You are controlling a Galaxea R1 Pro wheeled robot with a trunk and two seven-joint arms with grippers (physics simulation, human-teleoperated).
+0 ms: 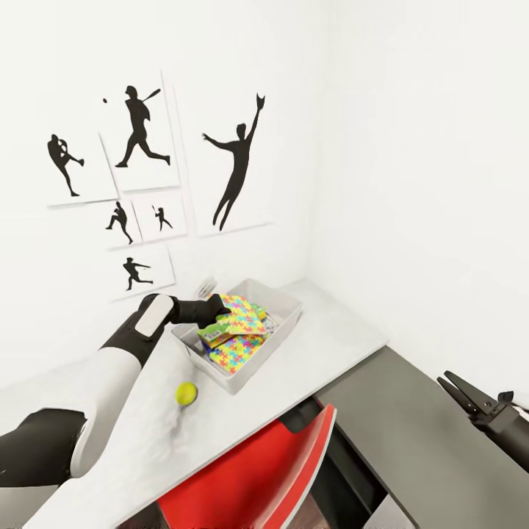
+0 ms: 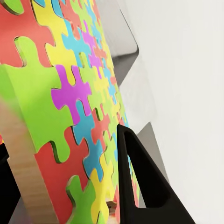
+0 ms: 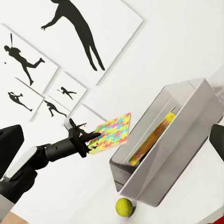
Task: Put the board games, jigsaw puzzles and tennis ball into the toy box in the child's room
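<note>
L fingers (image 3: 88, 142) clamped on thin multicoloured jigsaw sheet (image 3: 112, 133) above shallow grey toy box (image 1: 283, 323) | R fingers (image 1: 459, 387) apart, idle | yellow-green tennis ball (image 1: 186, 394) on worktop (image 1: 334, 338) beside box | tip: flatten sheet, centre before release

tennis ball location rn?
Head view: the tennis ball sits on the light grey table, outside the toy box, just off its near corner on the robot's left, below the left claw.

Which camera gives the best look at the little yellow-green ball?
The head view: the tennis ball sits whole on the light grey table, just in front of the toy box. The right wrist view shows it too, at the picture's edge.
</note>
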